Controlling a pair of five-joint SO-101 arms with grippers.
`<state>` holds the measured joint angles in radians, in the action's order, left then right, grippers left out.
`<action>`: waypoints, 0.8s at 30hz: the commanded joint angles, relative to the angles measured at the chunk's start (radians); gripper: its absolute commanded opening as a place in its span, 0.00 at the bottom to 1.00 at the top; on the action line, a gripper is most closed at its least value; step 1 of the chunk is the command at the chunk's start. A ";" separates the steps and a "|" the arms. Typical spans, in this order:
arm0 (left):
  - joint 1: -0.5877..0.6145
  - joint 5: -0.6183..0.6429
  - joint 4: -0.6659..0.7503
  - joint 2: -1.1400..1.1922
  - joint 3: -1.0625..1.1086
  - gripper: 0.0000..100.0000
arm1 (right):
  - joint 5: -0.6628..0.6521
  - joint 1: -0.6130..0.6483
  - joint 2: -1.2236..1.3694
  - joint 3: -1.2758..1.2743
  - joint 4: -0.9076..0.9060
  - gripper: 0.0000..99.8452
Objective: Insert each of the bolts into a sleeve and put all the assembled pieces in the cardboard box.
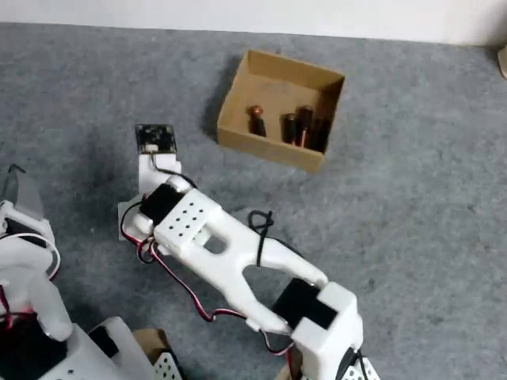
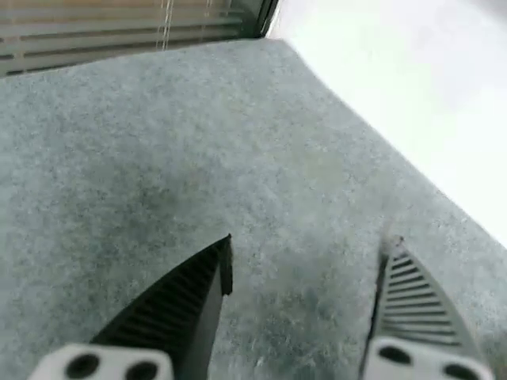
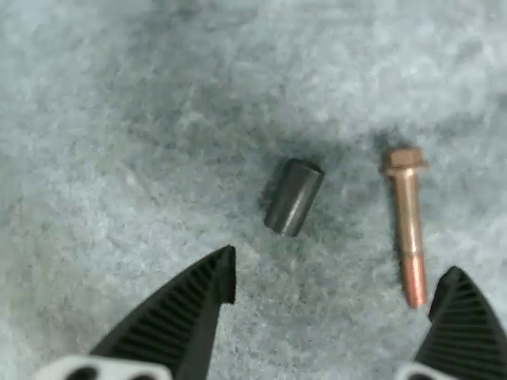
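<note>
Nearly parallel, bolt (image 3: 405,226), sleeve (image 3: 294,197), both lying flat

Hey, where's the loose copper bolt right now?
In the right wrist view, the copper bolt lies flat on the grey carpet beside the dark sleeve, not touching it, just ahead of the open right hand.
</note>
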<state>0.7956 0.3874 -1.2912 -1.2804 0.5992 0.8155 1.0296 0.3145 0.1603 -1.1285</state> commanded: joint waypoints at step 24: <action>-0.038 -0.008 -0.008 0.024 -0.012 0.29 | 0.057 0.002 0.536 0.621 0.120 0.36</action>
<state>0.7756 0.3874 -1.2942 -1.2605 0.5976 0.8615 1.0510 0.8286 0.6820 -1.0426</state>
